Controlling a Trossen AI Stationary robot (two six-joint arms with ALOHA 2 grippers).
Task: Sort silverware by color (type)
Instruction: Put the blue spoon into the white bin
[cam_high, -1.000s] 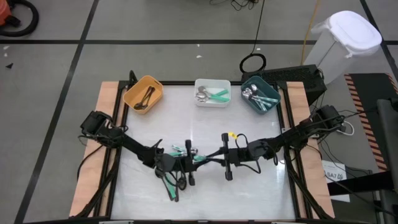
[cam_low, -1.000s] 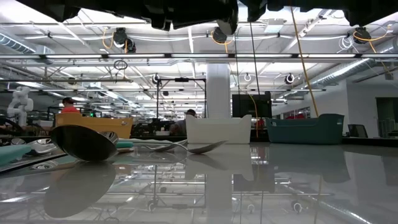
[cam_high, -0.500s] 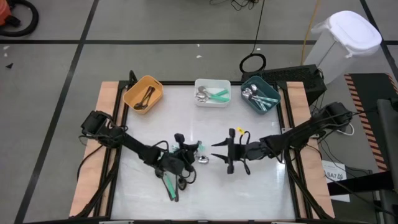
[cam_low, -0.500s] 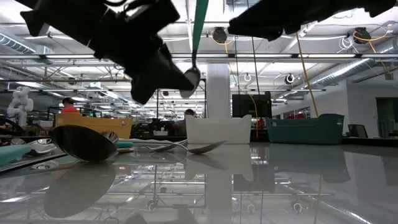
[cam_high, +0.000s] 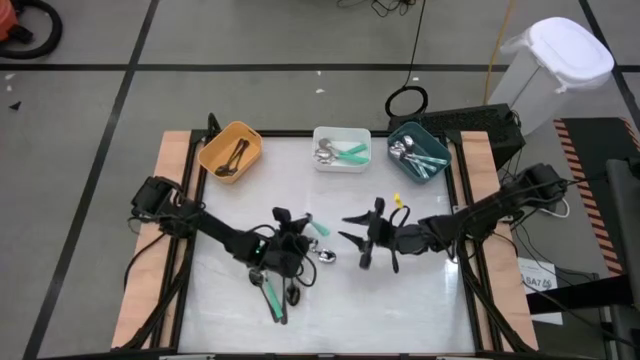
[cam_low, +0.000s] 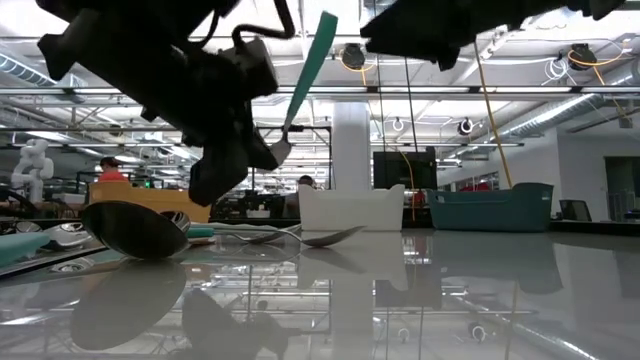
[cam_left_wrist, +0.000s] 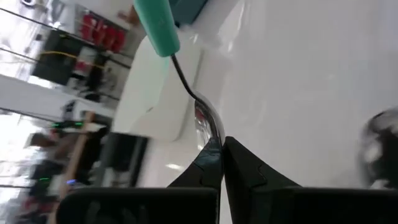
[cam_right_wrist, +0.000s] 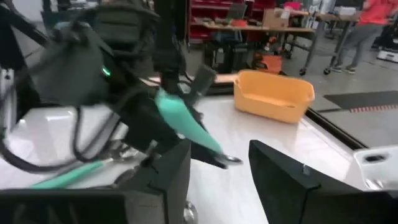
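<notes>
My left gripper (cam_high: 298, 240) is over the table's middle, shut on a mint-green-handled spoon (cam_high: 318, 227). In the low view the spoon's green handle (cam_low: 318, 55) slants up above the gripper. My right gripper (cam_high: 362, 238) stands open a short way to the right, its fingers pointing at the spoon with nothing between them (cam_right_wrist: 219, 186). A loose spoon bowl (cam_high: 326, 256) lies on the table between the two grippers. More silverware (cam_high: 272, 292) lies on the table nearer the front edge. My left gripper pinches the spoon's metal bowl (cam_left_wrist: 210, 132) between its two fingertips. The thin neck and green handle (cam_left_wrist: 155, 25) stick out beyond the fingers, slanting up. The spoon is lifted clear of the table.
Three bins stand along the far edge: an orange bin (cam_high: 231, 150) with dark-handled spoons, a white bin (cam_high: 342, 148) with green-handled ones, and a teal bin (cam_high: 418, 155) with spoons. A large spoon bowl (cam_low: 135, 228) lies close to the low camera.
The two grippers were together at the green spoon. My right gripper has opened, let go and moved toward the table's far edge. My left gripper has kept the spoon, sunk and turned its wrist, so the handle now slants up toward the front right.
</notes>
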